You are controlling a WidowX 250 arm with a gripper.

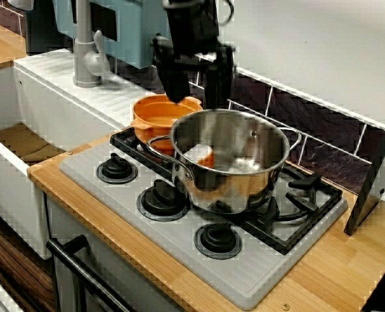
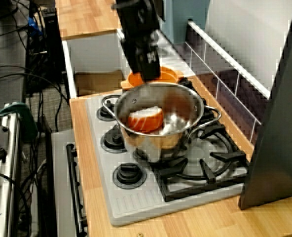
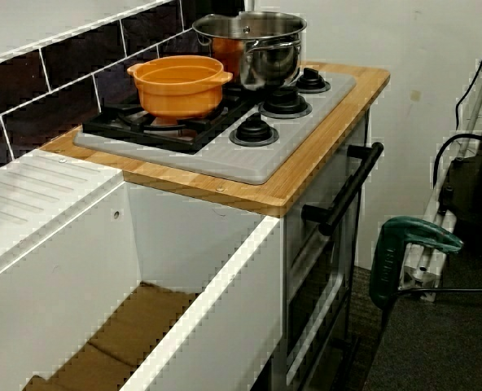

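Note:
In the front view my black gripper [image 1: 199, 101] hangs open, with nothing between its fingers, over the back of the hob. Its tips are just above the gap between an orange two-handled pot [image 1: 155, 116] and a steel pot [image 1: 231, 162]. From the stove-end view the gripper [image 2: 148, 74] stands right behind the steel pot [image 2: 161, 126] and in front of the orange pot [image 2: 169, 75]. An orange and white piece [image 1: 200, 155] [image 2: 145, 118] lies inside the steel pot. The sink-side view shows the orange pot [image 3: 180, 81] and steel pot [image 3: 257, 45], but not the gripper.
A grey faucet [image 1: 85, 55] stands on the white drainboard left of the hob, beside a deep sink [image 3: 159, 326]. Black knobs [image 1: 161, 198] line the hob's front. A dark board [image 1: 374, 175] leans at the right. An oven handle [image 3: 347, 191] and a green clamp [image 3: 404, 252] lie below.

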